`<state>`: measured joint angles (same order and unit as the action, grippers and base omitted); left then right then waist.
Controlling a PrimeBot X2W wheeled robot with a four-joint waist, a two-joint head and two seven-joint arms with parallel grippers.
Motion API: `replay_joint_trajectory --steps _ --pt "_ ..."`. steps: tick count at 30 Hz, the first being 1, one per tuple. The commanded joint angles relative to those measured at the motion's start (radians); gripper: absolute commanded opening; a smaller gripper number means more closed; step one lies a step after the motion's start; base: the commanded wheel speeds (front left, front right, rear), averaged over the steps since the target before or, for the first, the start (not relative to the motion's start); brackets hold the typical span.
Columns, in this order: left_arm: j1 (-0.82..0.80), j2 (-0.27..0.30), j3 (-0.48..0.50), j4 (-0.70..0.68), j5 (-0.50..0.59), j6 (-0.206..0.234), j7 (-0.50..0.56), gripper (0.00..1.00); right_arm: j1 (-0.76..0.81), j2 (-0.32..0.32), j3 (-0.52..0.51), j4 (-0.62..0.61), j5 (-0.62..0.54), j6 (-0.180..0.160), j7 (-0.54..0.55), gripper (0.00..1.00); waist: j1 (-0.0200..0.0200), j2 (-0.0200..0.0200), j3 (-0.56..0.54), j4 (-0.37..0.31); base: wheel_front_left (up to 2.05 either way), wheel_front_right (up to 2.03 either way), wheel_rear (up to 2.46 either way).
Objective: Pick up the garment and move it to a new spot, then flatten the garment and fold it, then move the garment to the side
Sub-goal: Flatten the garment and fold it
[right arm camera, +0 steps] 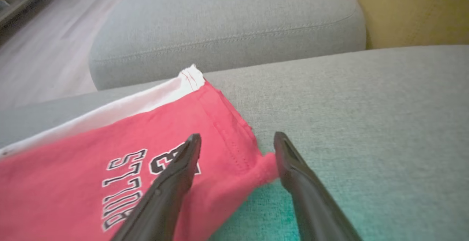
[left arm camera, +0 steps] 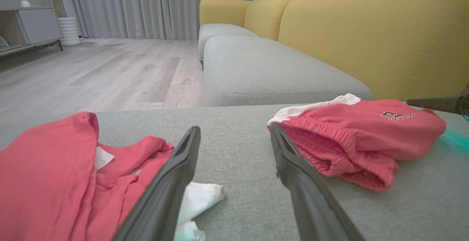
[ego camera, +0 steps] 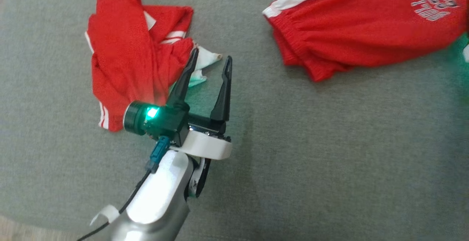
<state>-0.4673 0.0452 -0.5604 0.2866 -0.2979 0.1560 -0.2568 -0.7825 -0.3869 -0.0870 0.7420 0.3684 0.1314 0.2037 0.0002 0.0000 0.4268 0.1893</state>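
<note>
A crumpled red garment (ego camera: 128, 54) with white stripes and a white label lies on the grey cushion at the upper left; in the left wrist view the crumpled garment (left arm camera: 47, 175) fills the lower left. My left gripper (ego camera: 211, 56) stands open just right of it, the left finger over its white-edged corner (left arm camera: 203, 193), nothing between the fingers. A second red garment (ego camera: 366, 25) with printed lettering lies folded at the upper right. My right gripper (right arm camera: 237, 136) hangs open over that folded garment's (right arm camera: 110, 153) corner, holding nothing.
The grey cushion (ego camera: 311, 160) stretches bare between and in front of the two garments. Behind it stand another grey seat (left arm camera: 263, 69) and yellow backrests (left arm camera: 366, 36). Wooden floor (left arm camera: 102, 72), curtains and a low cabinet lie to the far left.
</note>
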Motion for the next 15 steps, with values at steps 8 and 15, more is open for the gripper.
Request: replay_joint_trajectory --steps 8,15 --pt "-0.075 0.005 -0.024 -0.056 -0.030 0.035 -0.005 1.00 -0.143 -0.107 0.144 0.113 0.022 -0.001 0.058 1.00 -0.0002 0.0000 0.090 0.064 0.00 0.00 0.00" --pt "-0.098 0.005 -0.049 -0.063 -0.044 0.054 -0.005 1.00 -0.173 -0.125 0.271 0.144 0.078 -0.001 0.087 0.36 -0.0002 0.0000 0.097 0.067 0.00 0.00 0.00"
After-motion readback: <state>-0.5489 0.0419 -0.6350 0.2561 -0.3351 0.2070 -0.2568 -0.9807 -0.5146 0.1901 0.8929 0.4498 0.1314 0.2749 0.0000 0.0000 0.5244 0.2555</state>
